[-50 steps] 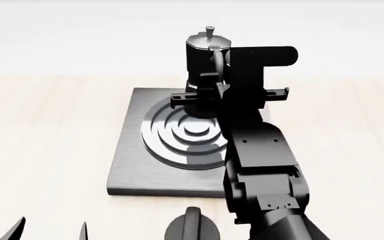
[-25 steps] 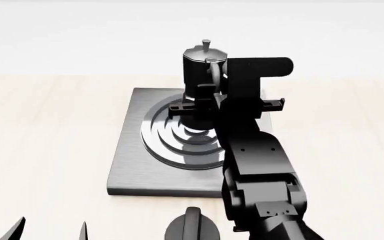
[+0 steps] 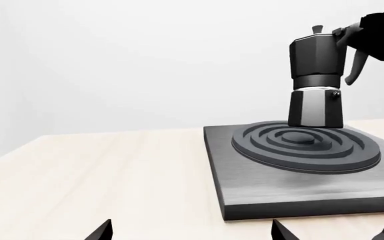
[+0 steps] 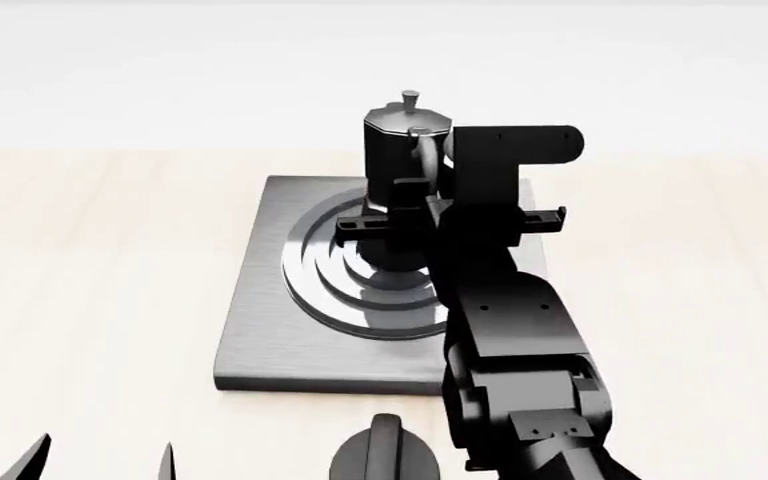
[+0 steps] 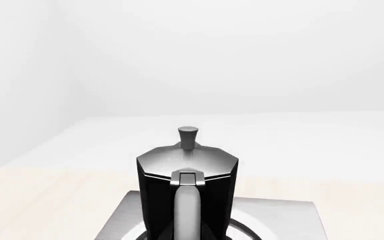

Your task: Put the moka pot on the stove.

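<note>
The black faceted moka pot [image 4: 404,150] with its silvery base stands upright over the far part of the round burner [image 4: 357,295] on the grey stove slab [image 4: 257,330]. In the left wrist view the moka pot's [image 3: 317,85] base is level with the burner [image 3: 305,147]; I cannot tell whether they touch. My right gripper [image 4: 418,192] is shut on the pot's side handle [image 5: 188,210]. It also shows in the left wrist view [image 3: 379,35]. My left gripper [image 3: 190,232] is open and empty, low over the table in front of the stove [image 3: 279,197].
A short black round knob [image 4: 384,455] with a raised ridge lies on the wooden table just in front of the stove. My left gripper's fingertips [image 4: 40,458] show at the table's near left. My right forearm [image 4: 518,340] lies over the stove's right side.
My right gripper has lowered the moka pot and brought it slightly nearer, from above the stove's far edge down to the burner. The left arm has not moved.
</note>
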### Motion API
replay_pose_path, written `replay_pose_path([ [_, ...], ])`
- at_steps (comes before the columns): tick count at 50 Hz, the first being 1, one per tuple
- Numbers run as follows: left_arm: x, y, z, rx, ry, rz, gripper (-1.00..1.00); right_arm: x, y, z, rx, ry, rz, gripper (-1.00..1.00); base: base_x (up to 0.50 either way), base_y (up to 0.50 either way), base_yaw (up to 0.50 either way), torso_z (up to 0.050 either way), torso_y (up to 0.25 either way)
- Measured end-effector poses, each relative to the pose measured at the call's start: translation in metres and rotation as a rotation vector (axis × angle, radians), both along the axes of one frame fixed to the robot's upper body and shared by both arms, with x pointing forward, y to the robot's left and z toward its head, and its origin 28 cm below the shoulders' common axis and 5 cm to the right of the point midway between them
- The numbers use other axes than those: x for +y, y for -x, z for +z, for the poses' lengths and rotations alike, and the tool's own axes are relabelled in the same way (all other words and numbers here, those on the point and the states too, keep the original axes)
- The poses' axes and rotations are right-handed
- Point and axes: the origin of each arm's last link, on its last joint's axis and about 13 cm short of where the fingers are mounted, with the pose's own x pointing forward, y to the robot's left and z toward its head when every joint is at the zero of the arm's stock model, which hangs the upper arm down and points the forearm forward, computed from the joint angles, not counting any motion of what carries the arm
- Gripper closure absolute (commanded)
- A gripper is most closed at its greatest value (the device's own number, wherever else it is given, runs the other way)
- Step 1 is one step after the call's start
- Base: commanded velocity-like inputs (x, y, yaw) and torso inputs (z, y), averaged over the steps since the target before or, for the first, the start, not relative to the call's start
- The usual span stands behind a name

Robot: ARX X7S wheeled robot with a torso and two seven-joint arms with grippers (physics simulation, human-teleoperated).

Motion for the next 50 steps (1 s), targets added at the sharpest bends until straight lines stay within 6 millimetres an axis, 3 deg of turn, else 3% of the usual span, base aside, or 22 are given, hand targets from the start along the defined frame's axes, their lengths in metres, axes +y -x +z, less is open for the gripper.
replay_pose_path([
  [37,0.000,0.000,0.000,-0.002,0.000,0.000,-1.00,0.000,0.000,-0.001,0.002,-0.001,0.000,1.00,0.00,0.00,0.00,0.000,0.001],
  [50,0.000,0.000,0.000,-0.002,0.000,0.000,-1.00,-0.001,0.005,-0.014,0.022,-0.033,0.017,1.00,0.00,0.00,0.00,0.000,0.000],
])
